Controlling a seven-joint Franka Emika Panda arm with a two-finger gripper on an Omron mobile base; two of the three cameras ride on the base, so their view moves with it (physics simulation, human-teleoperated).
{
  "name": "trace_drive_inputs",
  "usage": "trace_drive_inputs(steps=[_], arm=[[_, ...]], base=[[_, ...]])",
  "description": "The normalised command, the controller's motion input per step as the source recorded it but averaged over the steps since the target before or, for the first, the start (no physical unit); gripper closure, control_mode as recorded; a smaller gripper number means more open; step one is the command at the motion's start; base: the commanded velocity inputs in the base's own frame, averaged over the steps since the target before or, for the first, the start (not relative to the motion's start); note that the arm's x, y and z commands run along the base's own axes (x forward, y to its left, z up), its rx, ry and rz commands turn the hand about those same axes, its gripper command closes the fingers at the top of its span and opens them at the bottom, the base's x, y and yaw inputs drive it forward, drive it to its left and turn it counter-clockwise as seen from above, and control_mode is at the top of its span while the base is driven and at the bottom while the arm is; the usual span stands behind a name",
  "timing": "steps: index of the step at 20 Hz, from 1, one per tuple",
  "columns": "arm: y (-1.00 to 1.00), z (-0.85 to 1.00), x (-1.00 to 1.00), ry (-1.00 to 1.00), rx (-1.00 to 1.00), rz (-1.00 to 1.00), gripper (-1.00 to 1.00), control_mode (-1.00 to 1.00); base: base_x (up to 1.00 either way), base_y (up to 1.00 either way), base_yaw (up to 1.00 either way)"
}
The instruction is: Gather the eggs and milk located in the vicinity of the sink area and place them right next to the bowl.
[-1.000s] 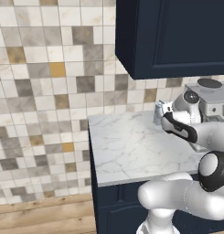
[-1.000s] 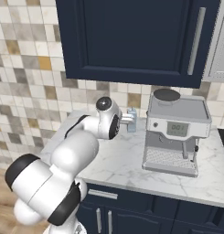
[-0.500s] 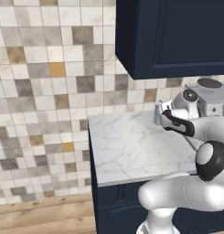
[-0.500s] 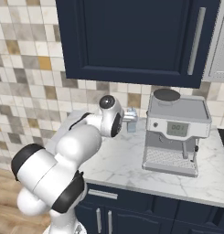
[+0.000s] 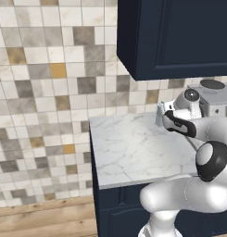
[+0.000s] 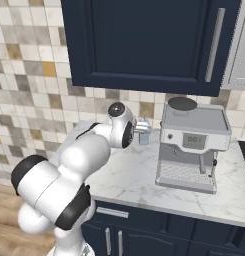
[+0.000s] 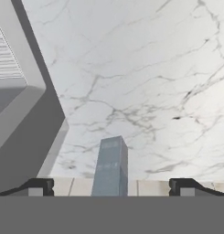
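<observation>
The milk (image 7: 111, 165) is a pale blue-grey carton standing upright on the white marble counter (image 7: 145, 68), close to the tiled wall. In the right base view the milk (image 6: 144, 138) stands just left of the coffee machine. My gripper (image 7: 112, 186) is open, its two dark fingertips (image 7: 39, 185) wide apart, and the carton lines up with the gap between them, a little ahead. From the sides my gripper (image 6: 143, 127) (image 5: 160, 114) hovers at the carton's top near the wall. The eggs, the bowl and the sink area are out of view.
A grey coffee machine (image 6: 191, 145) (image 5: 213, 98) stands right beside the carton, and its body (image 7: 22, 114) runs close along one side of my hand. Dark blue wall cabinets (image 6: 144, 45) hang overhead. The counter's left end (image 5: 94, 152) drops off to the floor.
My elbow has swung upward and the arm has folded tighter. The hand has stayed near the carton by the wall, jaws still wide.
</observation>
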Motion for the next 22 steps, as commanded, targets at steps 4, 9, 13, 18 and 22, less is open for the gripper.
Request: trace_drive_inputs(steps=[4,9,13,18,22], arm=[[0.00,-0.03,0.01,0.00,0.00,-0.06,-1.00,-1.00],[0.00,-0.11,0.08,0.00,0.00,-0.01,-1.00,-1.00],[0.00,-0.14,0.16,-0.03,0.00,0.00,-1.00,-1.00],[0.00,-0.03,0.13,-0.04,0.00,0.00,-1.00,-1.00],[0.00,0.00,0.12,0.00,0.00,0.00,-1.00,-1.00]], base=[[0.00,0.00,0.00],[0.00,0.00,0.00],[0.00,0.00,0.00],[0.00,0.00,0.00],[0.00,0.00,0.00]])
